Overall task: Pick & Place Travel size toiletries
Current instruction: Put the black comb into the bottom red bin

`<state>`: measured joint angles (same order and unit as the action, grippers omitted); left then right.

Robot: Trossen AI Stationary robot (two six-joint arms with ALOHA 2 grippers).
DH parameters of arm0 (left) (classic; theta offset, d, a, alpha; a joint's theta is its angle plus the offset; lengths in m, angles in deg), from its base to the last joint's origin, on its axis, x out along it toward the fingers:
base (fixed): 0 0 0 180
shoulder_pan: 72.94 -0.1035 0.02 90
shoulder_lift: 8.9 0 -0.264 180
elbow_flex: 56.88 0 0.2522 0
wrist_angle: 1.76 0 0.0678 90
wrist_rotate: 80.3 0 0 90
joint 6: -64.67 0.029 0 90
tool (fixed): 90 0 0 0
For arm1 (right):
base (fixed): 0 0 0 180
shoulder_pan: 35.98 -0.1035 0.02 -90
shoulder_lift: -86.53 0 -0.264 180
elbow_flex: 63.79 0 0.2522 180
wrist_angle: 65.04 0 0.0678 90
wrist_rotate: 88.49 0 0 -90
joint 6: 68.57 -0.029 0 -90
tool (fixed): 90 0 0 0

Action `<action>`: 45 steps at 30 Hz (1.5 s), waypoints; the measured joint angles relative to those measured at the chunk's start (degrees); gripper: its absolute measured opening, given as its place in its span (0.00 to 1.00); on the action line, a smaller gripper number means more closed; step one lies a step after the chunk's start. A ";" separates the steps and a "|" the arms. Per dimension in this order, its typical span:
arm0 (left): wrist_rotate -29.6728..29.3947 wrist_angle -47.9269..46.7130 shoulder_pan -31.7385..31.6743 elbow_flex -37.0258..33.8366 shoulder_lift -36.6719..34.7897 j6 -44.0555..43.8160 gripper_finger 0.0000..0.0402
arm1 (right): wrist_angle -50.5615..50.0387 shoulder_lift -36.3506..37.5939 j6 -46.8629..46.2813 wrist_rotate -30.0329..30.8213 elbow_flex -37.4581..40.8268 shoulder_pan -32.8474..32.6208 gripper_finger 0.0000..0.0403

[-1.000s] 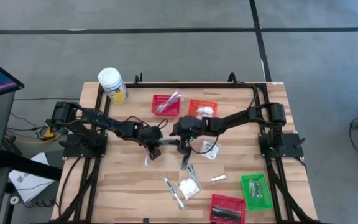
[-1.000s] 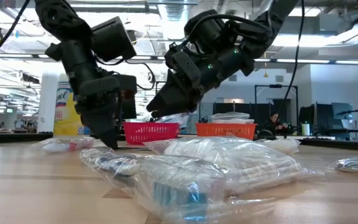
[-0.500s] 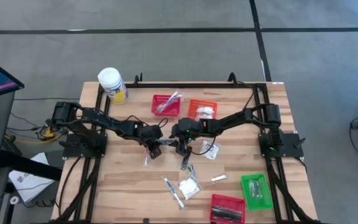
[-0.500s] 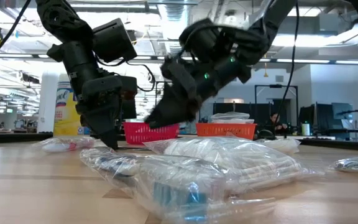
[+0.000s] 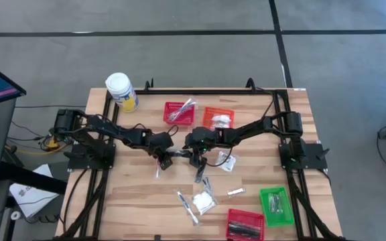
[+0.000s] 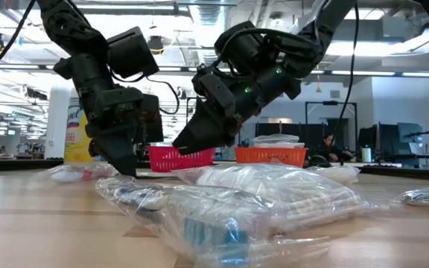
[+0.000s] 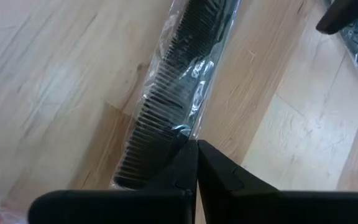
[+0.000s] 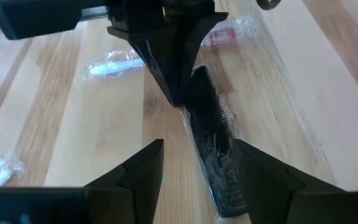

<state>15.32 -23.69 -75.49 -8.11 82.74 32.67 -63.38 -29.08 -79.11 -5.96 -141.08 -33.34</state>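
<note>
A black comb in a clear wrapper (image 7: 173,81) lies flat on the wooden table (image 5: 133,194) between my two grippers. My left gripper (image 7: 196,146) is shut, its tips down at the wrapper's edge. In the right wrist view it stands at the comb's (image 8: 213,143) far end. My right gripper (image 8: 197,146) is open. One finger stands on each side of the comb's near end, touching nothing that I can see. More travel size toiletries lie loose: a white packet (image 5: 204,201), a silver stick (image 5: 185,203) and a clear packet (image 5: 226,161). My left gripper's shut fingertips (image 7: 191,155) come down steeply from the table's left side onto the wrapper's long edge (image 7: 194,127), near one end of the comb. The comb packet lies flat on the table. I cannot tell whether any film is caught between the fingers.
A red basket (image 5: 179,112) and an orange basket (image 5: 218,118), both with packets inside, stand just beyond the grippers. A yellow jar with a white lid (image 5: 121,92) is at the far left. A green basket (image 5: 275,204) and another red basket (image 5: 245,224) sit near right.
My left gripper has rolled a little about its own pointing line, and its tips have stayed at the comb packet. The comb has not moved.
</note>
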 joint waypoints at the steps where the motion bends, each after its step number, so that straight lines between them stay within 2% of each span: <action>1: -0.02 0.16 -0.17 -0.10 0.00 0.02 0.00 | -0.01 0.00 0.00 0.00 0.00 0.00 0.45; 10: 0.27 0.72 -0.17 -0.27 0.04 0.30 0.00 | 0.02 0.00 -1.53 -0.02 0.00 0.20 0.45; 22: 0.22 1.25 -0.10 -0.34 0.09 2.22 0.00 | -2.33 0.00 -6.59 1.79 0.00 2.21 0.53; 31: 0.25 1.70 -0.04 -0.38 0.13 3.37 0.00 | -4.96 0.00 -6.16 1.57 -1.03 2.09 0.54; 45: 0.38 5.08 0.77 -0.53 0.37 10.20 0.00 | -8.35 0.00 -5.99 1.38 -1.01 1.90 0.54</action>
<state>15.70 -18.61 -74.72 -8.64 83.11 42.86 -71.73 -29.08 -85.10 -4.58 -142.08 -31.44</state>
